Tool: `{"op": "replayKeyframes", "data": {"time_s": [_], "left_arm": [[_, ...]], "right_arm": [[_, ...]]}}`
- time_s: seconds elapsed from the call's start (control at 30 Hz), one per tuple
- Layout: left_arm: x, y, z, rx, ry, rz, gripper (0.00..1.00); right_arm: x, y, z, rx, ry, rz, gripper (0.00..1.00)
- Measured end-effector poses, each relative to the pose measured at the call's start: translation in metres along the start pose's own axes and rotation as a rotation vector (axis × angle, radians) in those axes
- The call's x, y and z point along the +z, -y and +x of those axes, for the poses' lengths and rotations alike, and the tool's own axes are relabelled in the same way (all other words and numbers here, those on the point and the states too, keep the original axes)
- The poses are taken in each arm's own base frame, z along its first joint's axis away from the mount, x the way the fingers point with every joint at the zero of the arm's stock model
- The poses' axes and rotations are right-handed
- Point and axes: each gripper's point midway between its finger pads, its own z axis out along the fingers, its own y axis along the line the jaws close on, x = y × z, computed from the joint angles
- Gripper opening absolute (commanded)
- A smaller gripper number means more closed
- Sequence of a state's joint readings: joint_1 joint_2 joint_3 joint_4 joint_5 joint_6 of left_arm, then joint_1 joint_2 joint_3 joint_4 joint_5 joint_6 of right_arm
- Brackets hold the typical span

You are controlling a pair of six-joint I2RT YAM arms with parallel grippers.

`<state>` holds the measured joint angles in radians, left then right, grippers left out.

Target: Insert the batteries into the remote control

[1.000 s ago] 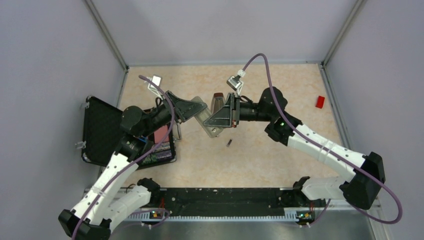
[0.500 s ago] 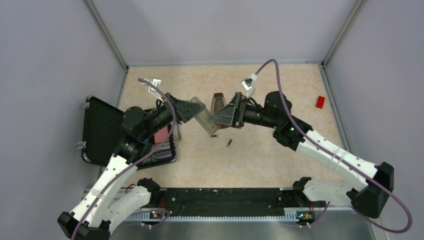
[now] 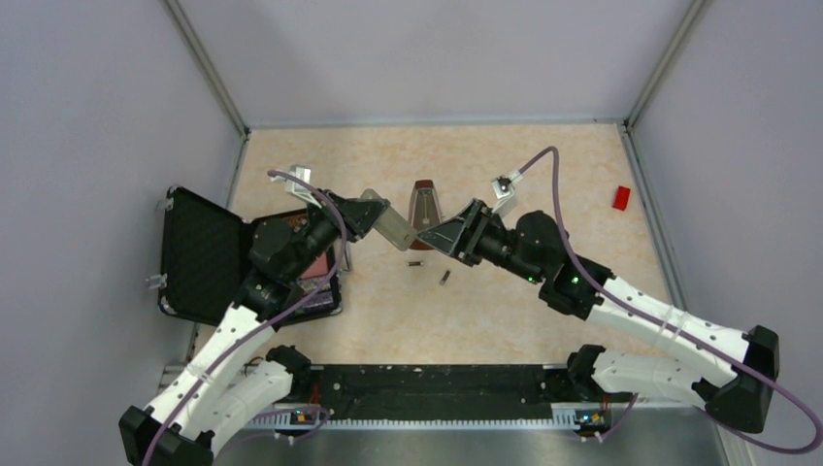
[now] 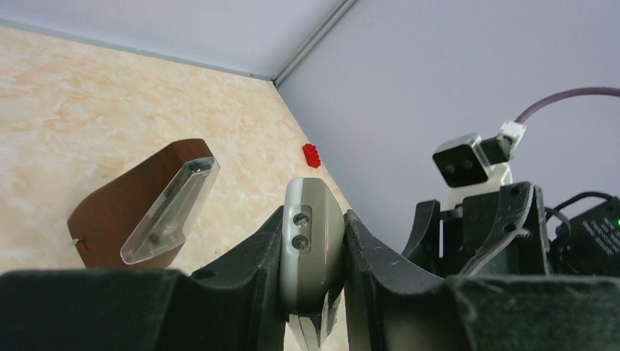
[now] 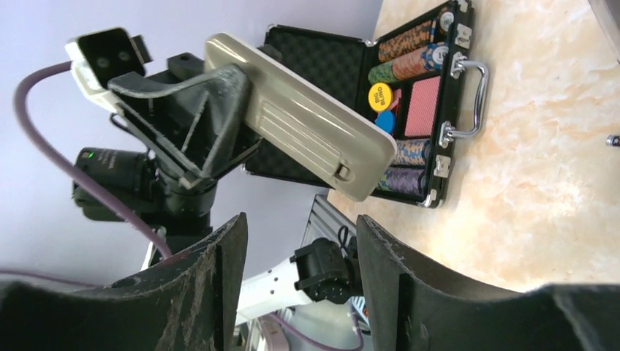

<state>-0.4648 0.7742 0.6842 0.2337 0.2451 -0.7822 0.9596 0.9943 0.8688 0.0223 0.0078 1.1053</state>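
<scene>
Now your right gripper point(image 3: 430, 238) has let go of the remote control point(image 3: 395, 227) and drawn back toward its own side; a second ago it was clamped on the remote's free end. From the right wrist you can see its jaws parted, with nothing between them. Your left gripper point(image 3: 373, 214) is closed tight on the remote's other end and alone holds it tilted above the table point(image 3: 534, 175), between the open poker chip case point(image 3: 199, 257) and the brown metronome point(image 3: 422, 202). The remote's grey back faces the right wrist camera. One battery point(image 3: 444, 278) lies where it lay before. The other battery point(image 3: 415, 262), not in sight a second ago, now lies on the table just below the remote's free end.
</scene>
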Motion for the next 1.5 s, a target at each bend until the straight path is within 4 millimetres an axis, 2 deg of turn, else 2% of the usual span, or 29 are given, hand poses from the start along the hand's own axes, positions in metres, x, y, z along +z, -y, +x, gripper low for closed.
{"op": "replayKeyframes", "data": {"time_s": [0.1,0.17,0.37,0.67,1.5], "left_arm": [[0.001,-0.001,-0.004,0.002,0.023,-0.010,0.00],[0.001,-0.002,-0.005,0.003,0.027,-0.010,0.00],[0.001,-0.001,-0.004,0.003,0.030,-0.004,0.00],[0.001,-0.003,0.002,0.001,0.013,0.003,0.00],[-0.002,-0.004,0.007,0.000,0.001,0.006,0.00]], "right_arm": [[0.008,0.008,0.010,0.031,0.027,0.042,0.53],[0.009,0.011,0.015,0.048,0.042,0.057,0.46],[0.015,0.011,0.008,0.104,0.111,0.051,0.28],[0.029,0.011,0.009,0.148,0.122,0.035,0.27],[0.037,0.023,0.017,0.186,0.103,0.076,0.27]]}}
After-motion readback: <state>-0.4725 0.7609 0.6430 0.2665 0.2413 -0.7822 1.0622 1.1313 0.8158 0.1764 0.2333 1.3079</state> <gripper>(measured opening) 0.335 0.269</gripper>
